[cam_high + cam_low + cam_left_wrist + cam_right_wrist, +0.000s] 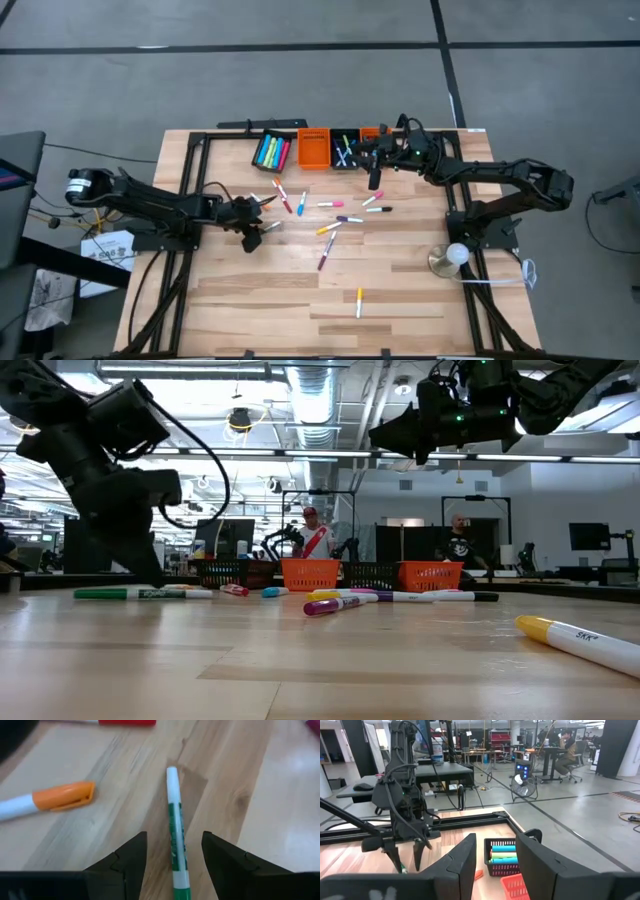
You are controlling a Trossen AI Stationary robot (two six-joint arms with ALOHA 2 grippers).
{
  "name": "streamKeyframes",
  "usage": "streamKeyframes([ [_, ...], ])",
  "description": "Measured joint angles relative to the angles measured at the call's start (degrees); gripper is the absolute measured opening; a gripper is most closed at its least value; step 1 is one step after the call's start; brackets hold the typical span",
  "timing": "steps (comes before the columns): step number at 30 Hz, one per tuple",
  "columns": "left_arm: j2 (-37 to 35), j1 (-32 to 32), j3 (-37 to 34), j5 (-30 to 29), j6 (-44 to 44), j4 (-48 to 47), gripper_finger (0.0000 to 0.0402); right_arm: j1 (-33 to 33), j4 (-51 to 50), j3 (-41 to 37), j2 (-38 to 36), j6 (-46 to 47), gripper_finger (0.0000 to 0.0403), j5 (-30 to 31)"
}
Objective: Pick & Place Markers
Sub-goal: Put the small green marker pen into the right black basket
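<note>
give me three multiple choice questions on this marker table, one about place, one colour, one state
1. Where does the lone yellow-capped marker lie?
A. inside a bin
B. apart from the others, toward the table's near edge
C. under the right gripper

2. What colour is the marker between the left gripper's jaws?
A. green and white
B. pink
C. blue

3. How do the left gripper's jaws stand?
A. shut on a marker
B. open, one each side of the green marker
C. out of view

Answers: 1 B, the high view shows it alone; 2 A, the left wrist view shows it; 3 B, gaps show on both sides.
</note>
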Motion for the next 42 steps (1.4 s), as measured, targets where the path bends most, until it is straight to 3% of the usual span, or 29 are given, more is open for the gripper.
streamKeyframes([
  [14,6.84,0.0,0.35,-0.48,2.54,1.15,0.018,0.0,0.01,0.0,0.0,0.0,0.0129,0.0],
  [28,6.24,0.09,0.15,-0.15,13.08,0.73,0.0028,0.0,0.01,0.0,0.0,0.0,0.0129,0.0],
  [36,2.48,-0.05,-0.18,2.15,13.95,0.09,0.0052,0.34,-0.04,0.0,0.0,0.0,0.0129,0.0],
  [42,-2.44,-0.04,-0.22,1.53,15.54,1.78,0.0032,2.85,-1.1,0.0,0.0,-0.42,0.0129,-0.04],
])
